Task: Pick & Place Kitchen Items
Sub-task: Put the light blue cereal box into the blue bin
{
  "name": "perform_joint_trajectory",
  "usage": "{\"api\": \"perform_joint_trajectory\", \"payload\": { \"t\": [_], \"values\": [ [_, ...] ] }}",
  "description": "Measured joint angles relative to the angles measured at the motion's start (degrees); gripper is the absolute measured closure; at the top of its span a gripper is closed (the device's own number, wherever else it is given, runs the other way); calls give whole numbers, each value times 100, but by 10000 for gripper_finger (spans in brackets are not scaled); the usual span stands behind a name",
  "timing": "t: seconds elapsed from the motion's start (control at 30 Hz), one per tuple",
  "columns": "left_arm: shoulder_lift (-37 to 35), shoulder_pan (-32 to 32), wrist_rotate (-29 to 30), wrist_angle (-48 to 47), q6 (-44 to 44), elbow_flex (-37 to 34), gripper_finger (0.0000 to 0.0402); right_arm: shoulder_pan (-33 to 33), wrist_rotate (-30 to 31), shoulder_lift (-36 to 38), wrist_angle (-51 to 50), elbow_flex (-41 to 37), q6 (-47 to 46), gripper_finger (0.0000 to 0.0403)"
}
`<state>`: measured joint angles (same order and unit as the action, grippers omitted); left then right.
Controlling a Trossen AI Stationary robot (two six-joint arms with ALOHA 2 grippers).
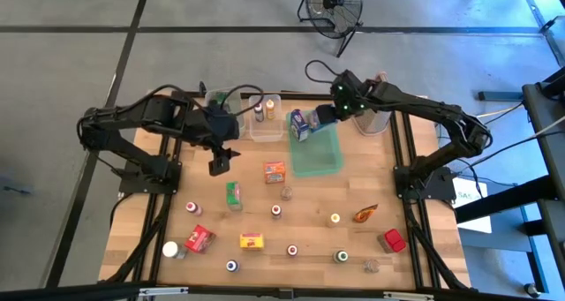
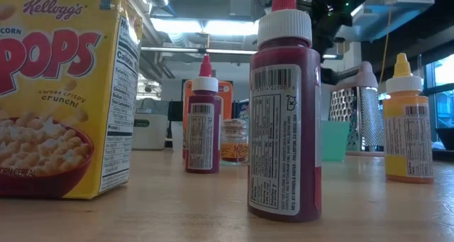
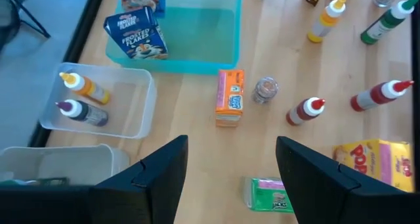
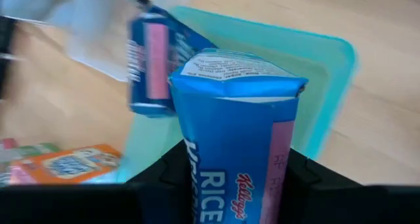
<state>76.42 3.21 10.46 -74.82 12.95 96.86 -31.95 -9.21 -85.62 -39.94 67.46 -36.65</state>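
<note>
- Right pincer [image 4: 239,165] clamped on blue Rice Krispies carton [image 4: 239,119], held above teal plastic tray [image 1: 328,164] at surface's far side.
- Step: placing. Next: lower into tray beside blue Frosted Flakes carton [image 3: 139,35], release.
- Left pincer [image 3: 226,178] open, empty, hovering over surface w/ orange carton [image 3: 230,98] ahead.

You have two blue cereal cartons at the green tray [image 1: 320,160]: one [image 1: 299,123] standing in it, one [image 4: 239,129] held above it. Just beside the tray sit two clear bins [image 1: 265,129], the nearer holding two squeeze bottles [image 1: 259,110]. On the tabletop [image 1: 415,221] below the tray, you can count one orange carton [image 1: 274,171], one green [image 1: 233,195] and one yellow [image 1: 253,241].
</note>
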Motion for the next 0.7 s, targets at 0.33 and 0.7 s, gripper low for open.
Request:
{"api": "perform_joint_trajectory", "payload": {
  "t": [0.33,0.7],
  "values": [
    [0,277,702,1,-2,0,176,20,357,-3,-783,902,412,267],
    [0,371,704,1,22,0,176,177,493,-440,-1500,1167,716,267]
  ]
}}
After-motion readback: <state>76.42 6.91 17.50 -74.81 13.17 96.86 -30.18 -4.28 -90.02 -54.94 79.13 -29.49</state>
